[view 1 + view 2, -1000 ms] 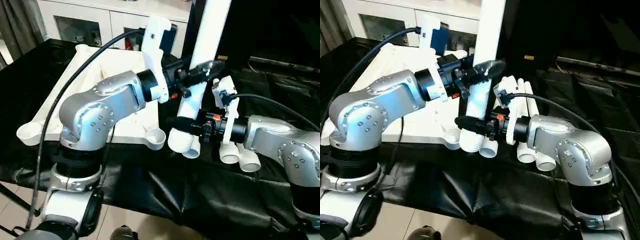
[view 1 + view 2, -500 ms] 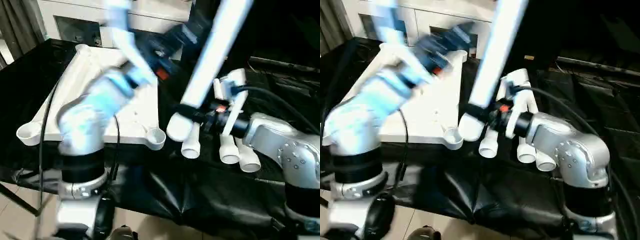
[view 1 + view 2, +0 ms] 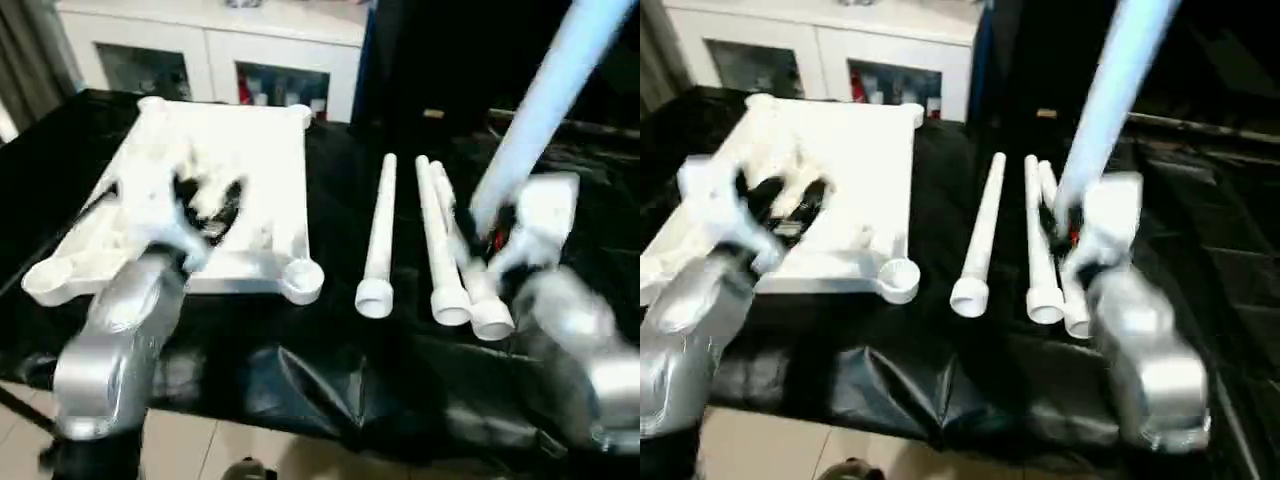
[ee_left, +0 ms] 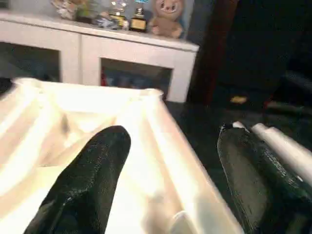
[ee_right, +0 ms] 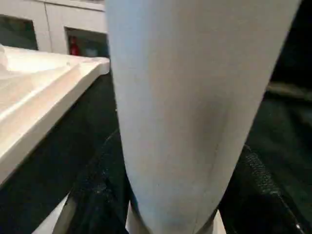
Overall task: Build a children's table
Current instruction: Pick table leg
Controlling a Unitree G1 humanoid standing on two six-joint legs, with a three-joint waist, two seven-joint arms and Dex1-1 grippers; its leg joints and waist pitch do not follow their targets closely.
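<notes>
This looks like a room in a home, or a room arranged like one for robot tests. Against the back wall stands a white cabinet (image 3: 215,45) with glass-fronted doors, and on top of it sit a brown soft toy (image 4: 167,22) and some small ornaments (image 4: 97,12). The work surface is a table covered with a wrinkled black cloth (image 3: 330,370), over a light tiled floor (image 3: 230,450).

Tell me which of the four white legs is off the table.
The leg clamped in the right pincer, rising steeply toward the upper right; the other three legs lie flat on the black cloth.
</notes>
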